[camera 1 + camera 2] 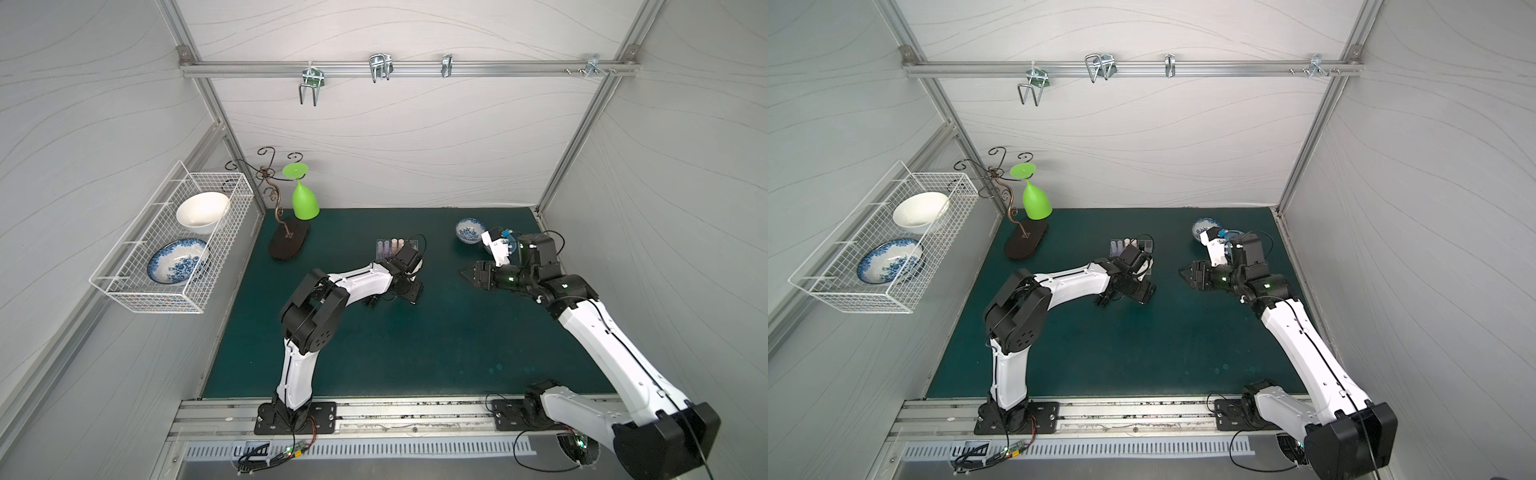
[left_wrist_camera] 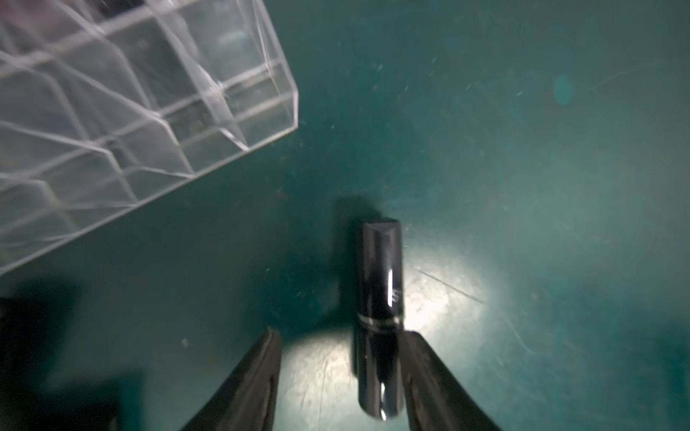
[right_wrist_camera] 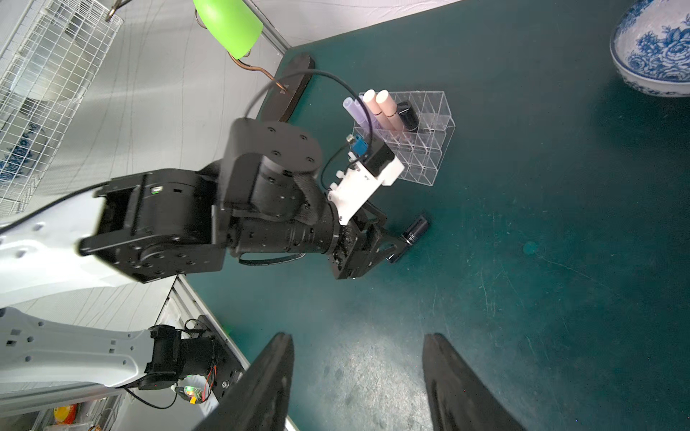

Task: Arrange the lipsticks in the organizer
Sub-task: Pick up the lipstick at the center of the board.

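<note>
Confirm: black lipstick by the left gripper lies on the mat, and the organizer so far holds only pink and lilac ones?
Wrong on the organizer: the right wrist view shows one black tube in it too, beside the pink lipsticks and lilac lipsticks. The loose black lipstick does lie on the mat by the left gripper.

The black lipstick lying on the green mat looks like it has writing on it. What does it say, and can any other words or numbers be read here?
"S": a single white letter on the black lipstick, seen in the left wrist view; anything printed beside it is blurred.
White print on the black lipstick in the right wrist view: too small to read.
The bowl has only blue flowers, no words.
No other text can be read.
</note>
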{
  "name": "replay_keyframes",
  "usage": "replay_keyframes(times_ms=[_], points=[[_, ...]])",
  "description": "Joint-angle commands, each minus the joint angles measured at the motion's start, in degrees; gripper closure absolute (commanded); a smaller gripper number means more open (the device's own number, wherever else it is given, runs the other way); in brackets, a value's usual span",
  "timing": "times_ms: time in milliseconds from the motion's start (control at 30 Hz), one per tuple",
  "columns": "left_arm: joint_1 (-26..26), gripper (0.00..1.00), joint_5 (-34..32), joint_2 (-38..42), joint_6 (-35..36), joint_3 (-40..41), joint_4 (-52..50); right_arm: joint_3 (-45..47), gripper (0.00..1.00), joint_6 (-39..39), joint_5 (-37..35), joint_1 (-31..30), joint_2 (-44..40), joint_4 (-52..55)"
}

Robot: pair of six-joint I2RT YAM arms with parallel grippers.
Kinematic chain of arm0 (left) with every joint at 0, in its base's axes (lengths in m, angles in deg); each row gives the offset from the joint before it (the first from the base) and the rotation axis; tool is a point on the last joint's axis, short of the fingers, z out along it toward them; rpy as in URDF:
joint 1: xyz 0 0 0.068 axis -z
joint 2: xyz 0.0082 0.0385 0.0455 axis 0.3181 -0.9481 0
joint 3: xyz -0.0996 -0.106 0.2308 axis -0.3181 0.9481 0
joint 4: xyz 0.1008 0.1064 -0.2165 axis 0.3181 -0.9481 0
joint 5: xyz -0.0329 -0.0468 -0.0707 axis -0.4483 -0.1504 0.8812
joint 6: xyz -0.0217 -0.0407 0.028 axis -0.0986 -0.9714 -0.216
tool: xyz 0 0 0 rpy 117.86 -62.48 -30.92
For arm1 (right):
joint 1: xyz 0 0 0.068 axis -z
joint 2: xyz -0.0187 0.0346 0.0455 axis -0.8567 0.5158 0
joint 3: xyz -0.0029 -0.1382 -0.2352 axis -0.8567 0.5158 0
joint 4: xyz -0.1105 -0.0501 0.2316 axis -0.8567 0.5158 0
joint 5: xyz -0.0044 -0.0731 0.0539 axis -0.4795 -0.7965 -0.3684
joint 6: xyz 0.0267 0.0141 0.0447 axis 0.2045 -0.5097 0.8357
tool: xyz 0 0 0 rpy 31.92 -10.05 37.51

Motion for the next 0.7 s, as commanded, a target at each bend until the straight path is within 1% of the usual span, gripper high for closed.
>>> replay_keyframes(times_ms=[0,167,233,333,400,467,567,667], points=[[0.51,0.46,-1.47,-2.11,0.46,-2.56,-1.52,0.08,0.42,0.04,0.88,0.47,-1.55,0.79],[0.84,0.54,-1.74,-2.9,0.55,-3.24,-1.83,0.07,0.42,0.02,1.18,0.69,-1.76,0.97],[0.88,0.64,-1.64,-3.13,0.55,-3.17,-1.83,0.06,0.42,0.09,1.25,0.74,-1.76,1.05],[0.88,0.73,-1.42,-3.01,0.72,-2.83,-1.91,-0.08,0.43,0.08,1.28,0.73,-1.75,1.16],[0.89,0.78,-1.27,-1.85,0.71,-2.03,-1.85,-0.04,0.43,0.1,1.42,0.81,-1.79,1.07],[0.91,0.82,-0.84,0.44,0.49,-0.31,-1.12,-0.02,0.43,0.27,1.75,0.83,-1.43,0.92],[0.88,0.84,1.7,6.27,-0.5,3.78,0.89,-0.05,0.43,0.39,2.96,0.91,-0.54,0.81],[0.79,0.83,7.23,13.8,-0.85,8.52,4.22,-0.49,0.4,0.4,6.01,1.21,1.31,0.57]])
